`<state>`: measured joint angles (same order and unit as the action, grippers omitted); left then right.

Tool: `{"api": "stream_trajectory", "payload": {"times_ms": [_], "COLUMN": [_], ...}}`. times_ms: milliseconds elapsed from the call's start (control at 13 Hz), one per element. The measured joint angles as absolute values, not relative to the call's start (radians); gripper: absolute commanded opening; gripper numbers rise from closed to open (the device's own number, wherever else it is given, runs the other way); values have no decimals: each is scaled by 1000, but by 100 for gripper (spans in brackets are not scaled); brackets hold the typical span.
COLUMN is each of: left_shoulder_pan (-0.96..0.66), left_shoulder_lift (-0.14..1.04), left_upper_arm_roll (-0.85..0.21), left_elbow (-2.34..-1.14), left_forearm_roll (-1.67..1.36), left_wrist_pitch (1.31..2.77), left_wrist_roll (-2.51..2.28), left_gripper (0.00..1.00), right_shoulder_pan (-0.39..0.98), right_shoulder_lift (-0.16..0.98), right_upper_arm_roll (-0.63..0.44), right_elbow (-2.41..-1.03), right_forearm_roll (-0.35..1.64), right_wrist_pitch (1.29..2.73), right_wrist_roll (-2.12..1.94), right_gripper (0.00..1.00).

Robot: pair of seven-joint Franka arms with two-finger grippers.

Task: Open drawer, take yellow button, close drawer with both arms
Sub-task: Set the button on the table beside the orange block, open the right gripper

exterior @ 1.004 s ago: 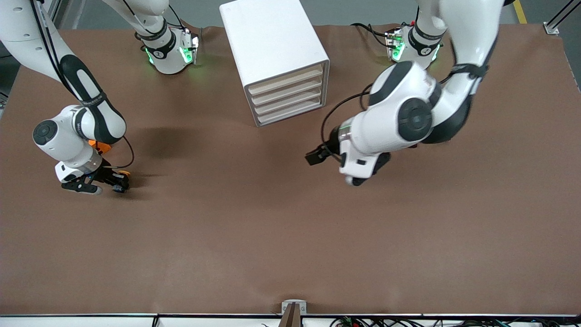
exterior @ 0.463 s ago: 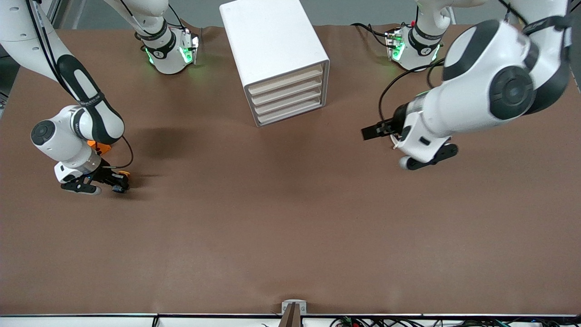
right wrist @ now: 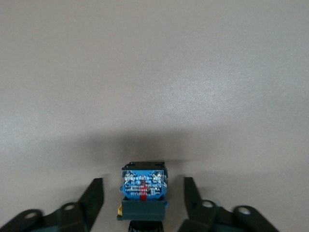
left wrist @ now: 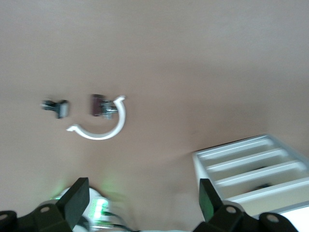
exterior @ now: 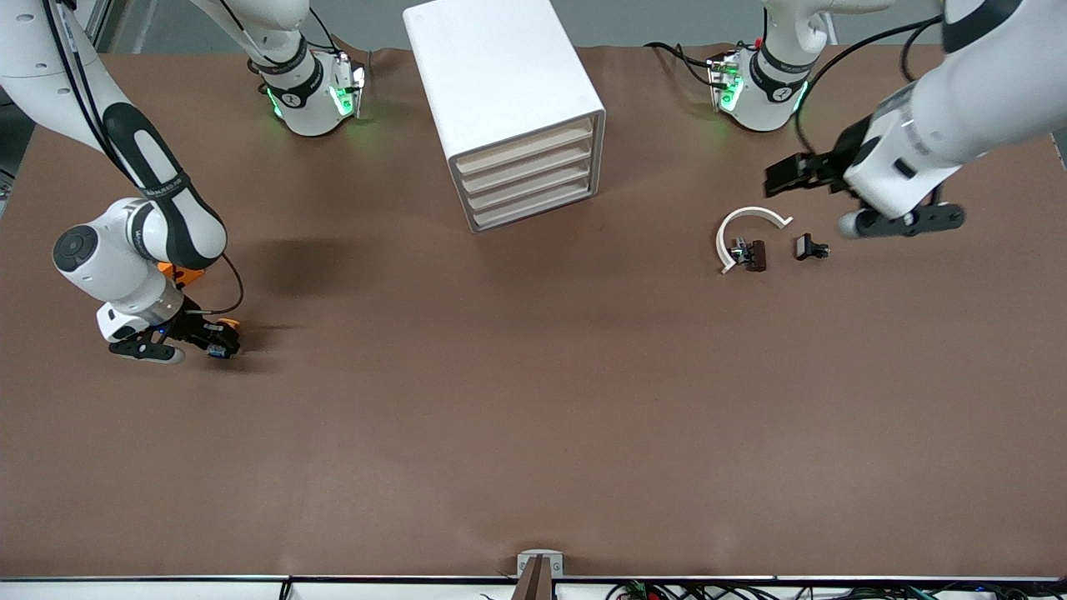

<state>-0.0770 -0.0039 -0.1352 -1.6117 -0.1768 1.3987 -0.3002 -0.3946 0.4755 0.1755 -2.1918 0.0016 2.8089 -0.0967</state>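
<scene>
Right gripper (right wrist: 142, 193) has just opened wide, letting go of the button (right wrist: 143, 187), now on the table between its fingers. Left gripper (left wrist: 142, 205), wide and empty, has swung away from the shut drawer (exterior: 523, 146). Task looks nearly done.

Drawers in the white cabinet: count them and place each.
4, stacked in the cabinet: top drawer, second drawer, third drawer, bottom drawer. All look shut; none seems hidden.

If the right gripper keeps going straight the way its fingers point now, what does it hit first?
The button, sitting between the open fingers of the right gripper. Past it the wrist view shows only bare brown table, though how low the gripper sits over the table is hard to judge.
</scene>
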Motion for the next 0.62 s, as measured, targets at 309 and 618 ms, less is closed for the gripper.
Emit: {"api": "stream_trajectory", "payload": {"times_ms": [309,618], "left_shoulder_pan": [-50,-28], "left_shoulder_lift": [-132,-162], "left_upper_arm_roll": [-61,-61], "left_elbow": [-1801,-1893], "left_forearm_roll": [-101,-35], "left_wrist_pitch": [1500,1653], "left_wrist_roll": [-129,-87], "left_gripper": [100,100], "right_shoulder_pan": [-394,-393], "right_shoulder_lift": [476,468], "right_upper_arm_roll": [178,181], "right_elbow": [-2179,-2121], "right_forearm_roll": [2,1], "right_wrist_pitch": [2794,2683], "right_wrist_roll": [-97,-97], "right_gripper": [100,100]}}
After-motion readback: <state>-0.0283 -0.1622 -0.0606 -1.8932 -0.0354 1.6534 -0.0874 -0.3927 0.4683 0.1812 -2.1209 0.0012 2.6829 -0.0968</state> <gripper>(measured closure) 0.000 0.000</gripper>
